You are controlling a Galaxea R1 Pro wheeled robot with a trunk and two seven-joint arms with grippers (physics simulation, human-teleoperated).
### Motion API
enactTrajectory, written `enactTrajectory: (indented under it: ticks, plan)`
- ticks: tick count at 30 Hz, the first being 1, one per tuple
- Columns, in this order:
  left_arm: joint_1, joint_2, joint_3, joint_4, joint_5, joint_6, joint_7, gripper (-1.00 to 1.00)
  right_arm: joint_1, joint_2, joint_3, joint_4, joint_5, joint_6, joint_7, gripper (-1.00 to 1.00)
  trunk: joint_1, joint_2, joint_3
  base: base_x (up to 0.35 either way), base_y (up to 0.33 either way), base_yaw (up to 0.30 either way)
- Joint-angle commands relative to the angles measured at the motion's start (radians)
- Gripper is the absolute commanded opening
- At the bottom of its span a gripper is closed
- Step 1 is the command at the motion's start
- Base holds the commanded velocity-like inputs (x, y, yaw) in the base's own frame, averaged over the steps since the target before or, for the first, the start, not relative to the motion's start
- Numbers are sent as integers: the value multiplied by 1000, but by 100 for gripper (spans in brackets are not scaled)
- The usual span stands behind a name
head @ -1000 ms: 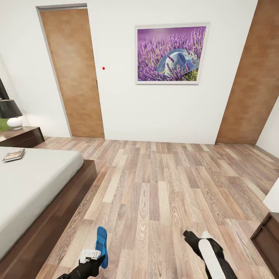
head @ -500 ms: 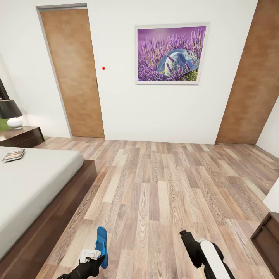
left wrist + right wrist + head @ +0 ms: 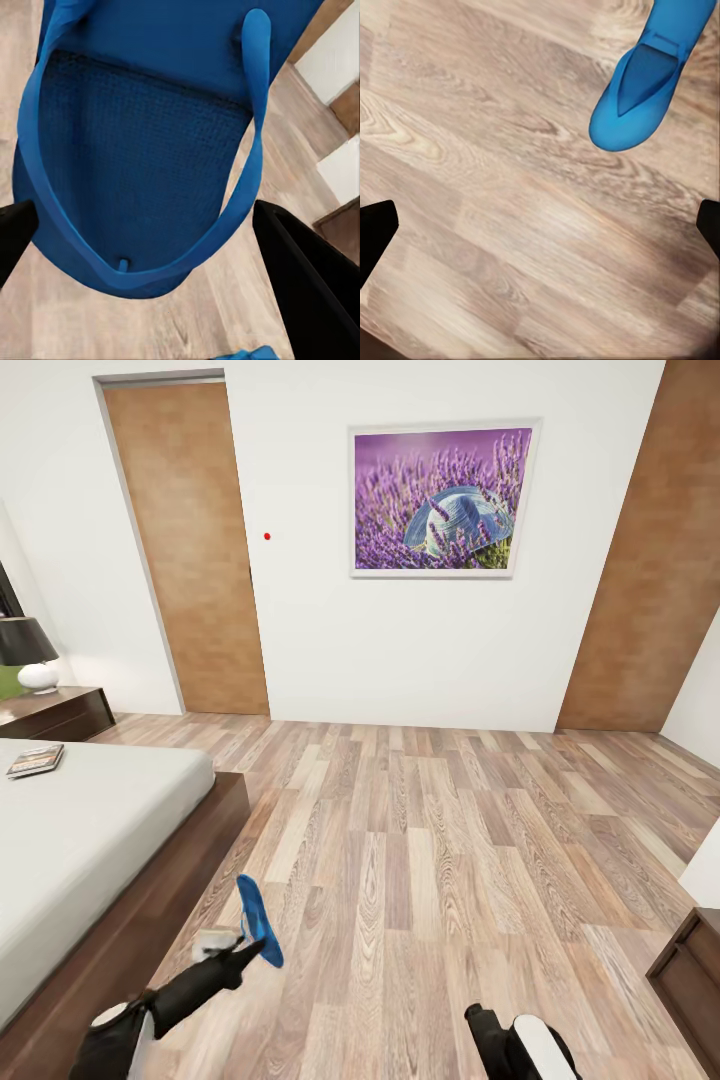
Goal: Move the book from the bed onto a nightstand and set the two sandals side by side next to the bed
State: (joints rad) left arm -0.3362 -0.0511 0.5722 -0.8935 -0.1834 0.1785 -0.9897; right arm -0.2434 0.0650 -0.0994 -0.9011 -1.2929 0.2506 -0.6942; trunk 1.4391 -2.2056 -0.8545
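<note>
Since a second ago the left pincer [image 3: 232, 943] has swung up and toward the low bed with the pale grey mattress [image 3: 90, 820], now gripping one bright blue flip-flop sandal [image 3: 258, 932] closed between its fingers above the brown-grey wood plank floor [image 3: 430, 840]. Lower now, the right pincer [image 3: 540, 225] is spreading wide and empty over the floor, near the other blue flip-flop sandal [image 3: 649, 75]. A thin pale paperback book [image 3: 36, 760] is lying on the mattress, near the small dark brown wooden nightstand [image 3: 55, 712].
</note>
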Motion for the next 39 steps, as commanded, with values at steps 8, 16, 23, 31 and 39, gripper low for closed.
enactTrajectory:
  ticks: [8, 16, 23, 31, 39]
  plan:
    - [0, -5, 9, -289, 46, 198, -142, -100, -1, 0, -5, 6, -5, 9, -4, 100, 0, 0, -1, 0, 0, 0]
    - [0, -11, 9, -307, 47, 211, -145, -100, -1, -1, -5, 12, -5, 13, -1, 100, 8, -14, -8, 0, 0, 0]
    - [0, -12, 9, -308, 47, 212, -145, -100, -1, 1, -4, 13, -5, 17, -2, 100, 34, -63, -29, 0, 0, 0]
    - [0, -10, 9, -309, 48, 214, -147, -100, -1, 2, -2, 13, -5, 18, -1, 100, 65, -119, -55, 0, 0, 0]
    - [0, -10, 9, -309, 48, 214, -147, -100, -1, 2, -2, 14, -5, 12, 4, 100, 96, -175, -80, 0, 0, 0]
